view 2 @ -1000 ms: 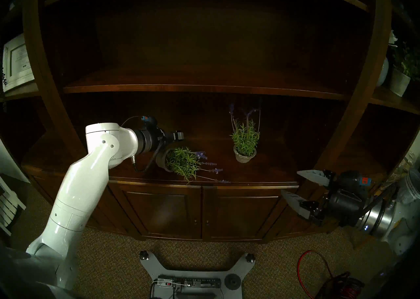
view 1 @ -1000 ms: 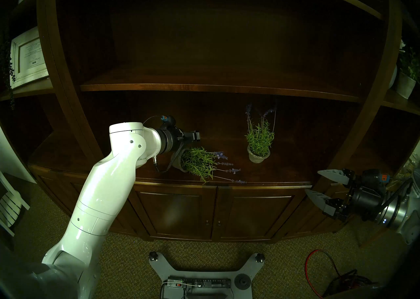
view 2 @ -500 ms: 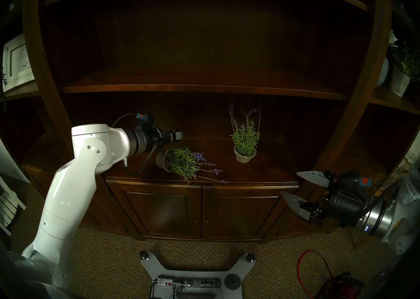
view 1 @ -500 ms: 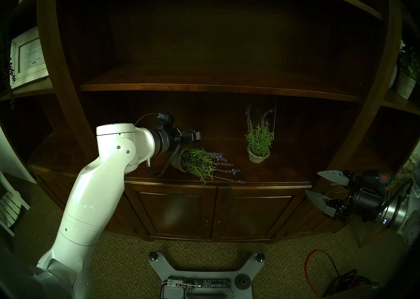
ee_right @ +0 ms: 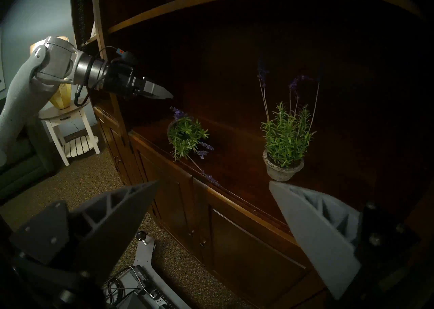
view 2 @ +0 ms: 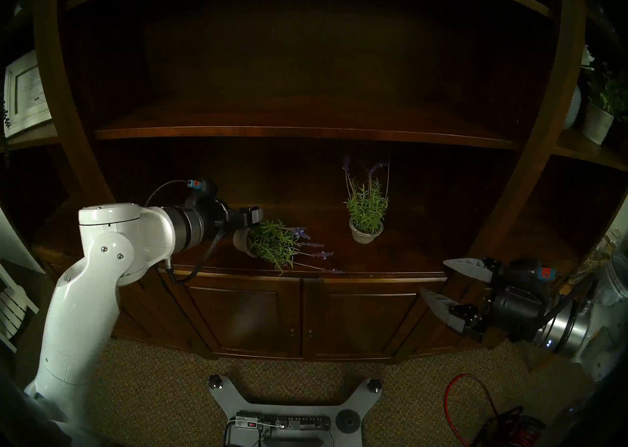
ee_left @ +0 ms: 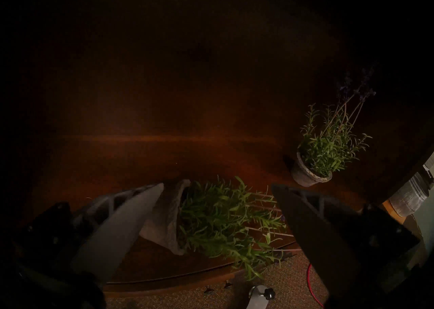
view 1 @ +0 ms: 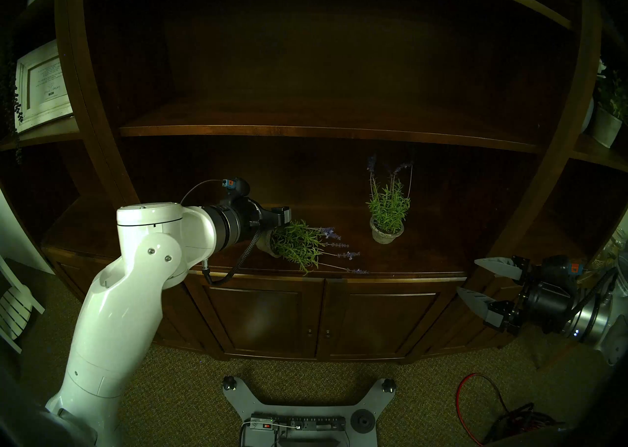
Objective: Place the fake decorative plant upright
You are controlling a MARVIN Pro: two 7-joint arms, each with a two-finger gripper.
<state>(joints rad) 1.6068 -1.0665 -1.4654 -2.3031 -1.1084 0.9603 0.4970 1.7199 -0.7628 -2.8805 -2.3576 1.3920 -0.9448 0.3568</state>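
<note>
I saw the fallen lavender plant (view 1: pixel 299 245) lying on its side on the cabinet ledge (view 1: pixel 407 266), near the front edge, pot (ee_left: pixel 166 216) toward the left and purple flower stems reaching right along the edge. The left pincer (ee_right: pixel 162 94) hung just above and to the left of that pot, pointing down and to the right. Its jaws stood wide apart and held nothing. From the left wrist camera the pot and foliage sat between the two fingers (ee_left: pixel 122 221); I could not tell whether the nearer finger touched the pot wall.

A second lavender plant (view 1: pixel 387 211) stood upright in its own pot further right and deeper on the same ledge, well apart from the fallen one.

The right pincer (view 1: pixel 470 276) was off to the right of the cabinet, in front of the ledge, jaws spread and empty, aimed leftward toward the plants.
</note>
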